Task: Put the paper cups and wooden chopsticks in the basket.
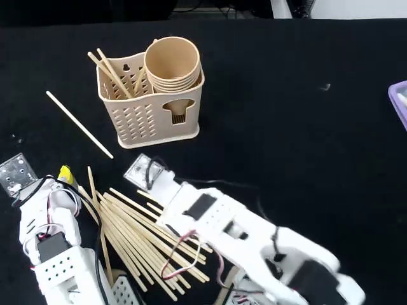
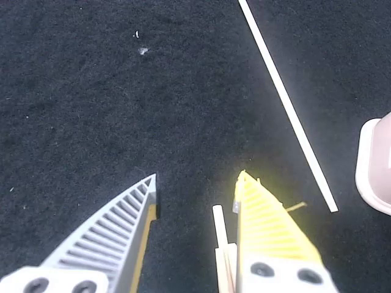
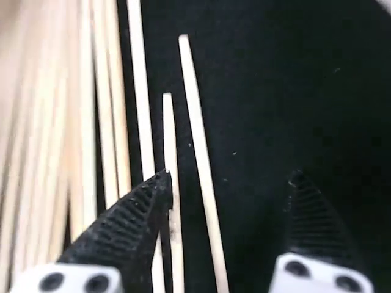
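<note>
1. Black cloth-covered table (image 1: 305,127).
2. Beige perforated plastic basket (image 1: 149,117), far side, holding the stacked tan paper cups (image 1: 172,60).
3. Loose pile of pale wooden chopsticks (image 1: 137,238), near side, between both arms.
4. Right gripper (image 3: 229,177): jaws apart over the pile's edge. Two thin chopsticks lie between them, running lengthwise along the fingers. This arm is the nearer one.
5. Left gripper (image 2: 197,177): jaws apart above cloth, with the stray chopstick (image 2: 287,110) beyond it.

White plastic shells, black motors and looping red-and-white cables mark the left arm (image 1: 54,254) and right arm (image 1: 254,244); the left gripper (image 2: 197,177) is ribbed grey and yellow, the right gripper (image 3: 230,177) ribbed black.
</note>
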Tool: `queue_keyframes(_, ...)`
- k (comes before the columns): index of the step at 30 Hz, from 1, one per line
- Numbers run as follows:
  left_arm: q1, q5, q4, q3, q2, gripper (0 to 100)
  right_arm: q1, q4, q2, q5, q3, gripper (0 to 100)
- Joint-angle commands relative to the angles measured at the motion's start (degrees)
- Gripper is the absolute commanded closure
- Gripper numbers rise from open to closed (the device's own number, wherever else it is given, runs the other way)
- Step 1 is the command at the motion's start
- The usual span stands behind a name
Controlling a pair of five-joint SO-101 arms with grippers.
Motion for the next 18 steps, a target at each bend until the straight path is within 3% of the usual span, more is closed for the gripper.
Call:
queue_keyframes(1, -0.3, -0.1, -1.1, -1.7, -0.7, 79, -0.7, -1.3, 8.0, 2.3, -6.2, 70.5)
queue_keyframes(6, -0.4, -0.1, -1.1, -1.7, -0.7, 79, -0.5, 6.0, 16.0, 5.0, -13.9, 74.1)
queue_keyframes(11, -0.4, -0.1, -1.1, -1.7, -0.7, 79, -0.4, 6.8, 17.4, 5.4, -16.3, 99.3)
queue_keyframes(18, -0.3, -0.1, -1.1, -1.7, -0.7, 79, -0.4, 12.7, 5.9, 5.8, -16.4, 98.8)
